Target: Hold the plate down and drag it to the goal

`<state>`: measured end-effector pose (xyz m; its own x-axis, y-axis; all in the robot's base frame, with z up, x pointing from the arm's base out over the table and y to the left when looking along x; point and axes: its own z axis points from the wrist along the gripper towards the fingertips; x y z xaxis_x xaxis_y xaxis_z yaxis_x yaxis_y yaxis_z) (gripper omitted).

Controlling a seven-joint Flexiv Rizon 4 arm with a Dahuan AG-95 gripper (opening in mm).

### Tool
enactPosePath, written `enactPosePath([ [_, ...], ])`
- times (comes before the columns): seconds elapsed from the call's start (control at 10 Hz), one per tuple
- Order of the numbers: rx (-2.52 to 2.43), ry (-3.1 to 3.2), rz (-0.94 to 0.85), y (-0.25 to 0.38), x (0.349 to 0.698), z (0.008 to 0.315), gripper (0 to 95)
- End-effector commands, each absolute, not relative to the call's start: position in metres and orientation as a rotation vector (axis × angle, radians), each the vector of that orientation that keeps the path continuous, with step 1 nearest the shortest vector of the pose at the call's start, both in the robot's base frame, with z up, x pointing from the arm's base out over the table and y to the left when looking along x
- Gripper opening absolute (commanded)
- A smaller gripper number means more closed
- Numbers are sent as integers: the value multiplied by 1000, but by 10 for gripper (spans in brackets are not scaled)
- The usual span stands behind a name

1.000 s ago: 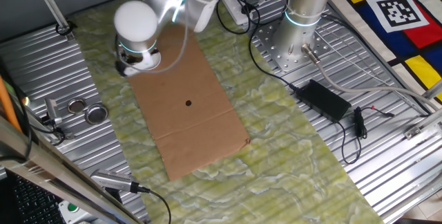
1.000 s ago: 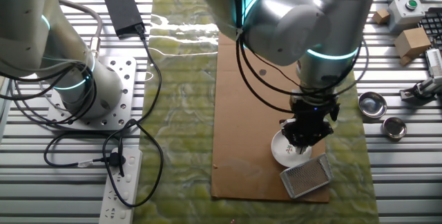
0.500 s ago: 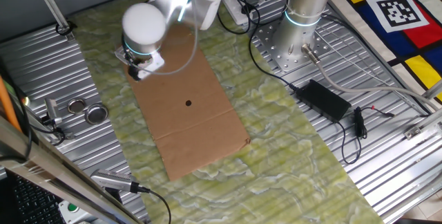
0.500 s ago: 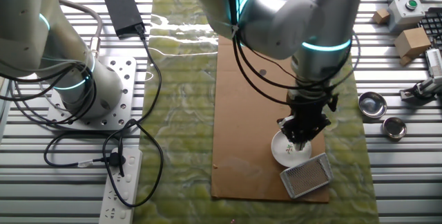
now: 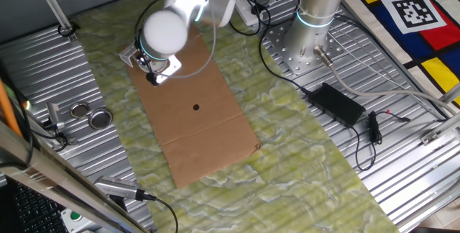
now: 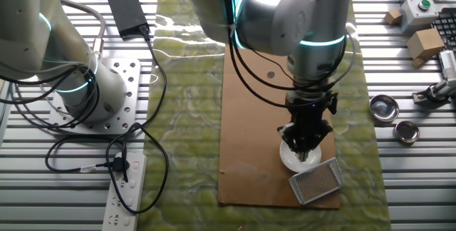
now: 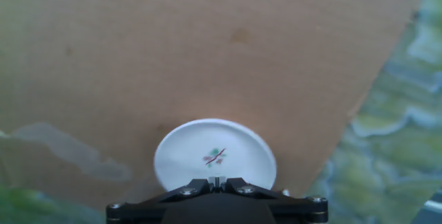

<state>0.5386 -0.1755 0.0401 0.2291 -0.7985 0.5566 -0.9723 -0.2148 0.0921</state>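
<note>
where the claw (image 6: 304, 154) covers it, plate (image 6: 288, 159) rim hidden, contact perhaps.

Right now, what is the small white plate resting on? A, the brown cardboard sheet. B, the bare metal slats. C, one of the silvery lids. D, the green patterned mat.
A: in the hand view the plate lies wholly on the brown cardboard sheet, with the green mat off past the sheet's edge; the other fixed view shows the same.

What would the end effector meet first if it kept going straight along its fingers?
Most likely the plate: the end effector points down at it, and it lies right ahead in the hand view. How much gap remains, if any, cannot be told.
</note>
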Motion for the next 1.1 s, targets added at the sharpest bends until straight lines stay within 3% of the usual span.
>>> enactPosePath([
  [0.1,2000,-1840,508,-176,538,39,0],
  [1.1,2005,-1730,575,-179,543,28,0],
])
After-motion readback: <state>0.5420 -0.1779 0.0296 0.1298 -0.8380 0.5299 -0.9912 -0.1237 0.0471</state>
